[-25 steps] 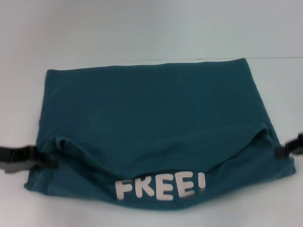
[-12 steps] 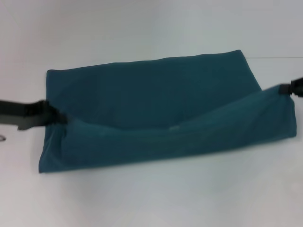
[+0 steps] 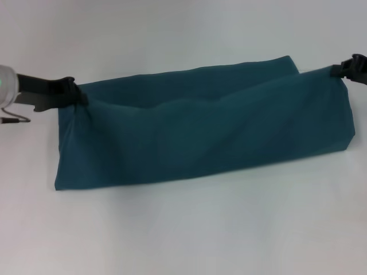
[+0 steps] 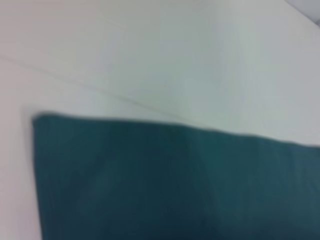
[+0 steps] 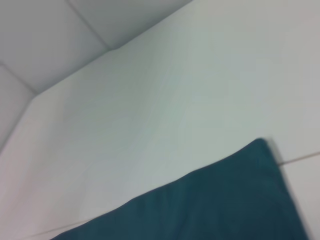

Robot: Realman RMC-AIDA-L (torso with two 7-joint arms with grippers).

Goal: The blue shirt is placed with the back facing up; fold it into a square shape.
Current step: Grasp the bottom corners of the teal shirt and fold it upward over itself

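**Both grippers holding a raised fold of the blue shirt above the white table**

The blue shirt (image 3: 206, 134) lies across the middle of the white table (image 3: 189, 235), spread from the robot's left side to its right. Only plain teal cloth faces upward. The near portion is doubled over the far portion, so that a long band of fabric runs the full width, with a narrow strip of the lower layer visible beyond it along the far edge.

The left gripper (image 3: 77, 96) reaches in from the left and is clenched on the upper left corner of the folded layer, where the cloth puckers into small creases. The right gripper (image 3: 338, 70) enters from the right edge and is clamped on the upper right corner of the same layer, which is pulled into a slight peak there. Between the two held corners the top edge of the fold sags gently at the centre.

The left wrist view shows a straight edge and one squared corner of the shirt lying flat on the table. The right wrist view shows another corner of the cloth against the pale surface.
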